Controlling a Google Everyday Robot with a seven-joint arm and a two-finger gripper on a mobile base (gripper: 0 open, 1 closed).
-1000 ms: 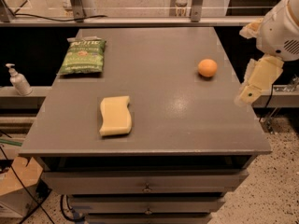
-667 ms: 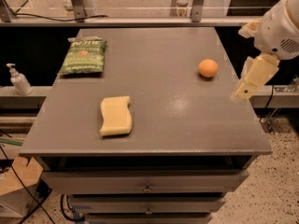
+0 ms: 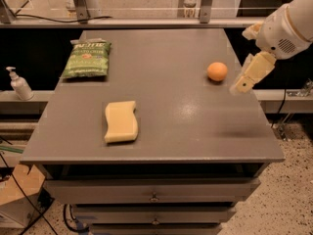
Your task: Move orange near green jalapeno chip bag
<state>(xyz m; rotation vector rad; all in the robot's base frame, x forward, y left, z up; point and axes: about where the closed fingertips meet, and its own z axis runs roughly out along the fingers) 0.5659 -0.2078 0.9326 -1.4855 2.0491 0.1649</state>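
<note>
The end effector (image 3: pixel 241 85) hangs over the right edge of the bench (image 3: pixel 176 58), slanting down and inward from the white arm (image 3: pixel 286 26) that enters from the upper right. It is spread fully open. It holds nothing and is near the orange (image 3: pixel 217 71) but apart from it. The orange rests on the bench close to the right edge, toward the far half. Well apart from it, the green jalapeno chip bag (image 3: pixel 86 58) lies flat by the far left corner. A pale yellow sponge (image 3: pixel 121 121) sits nearer the front edge, left of centre. A pump bottle (image 3: pixel 19 84) stands off the bench, beyond its left edge.
</note>
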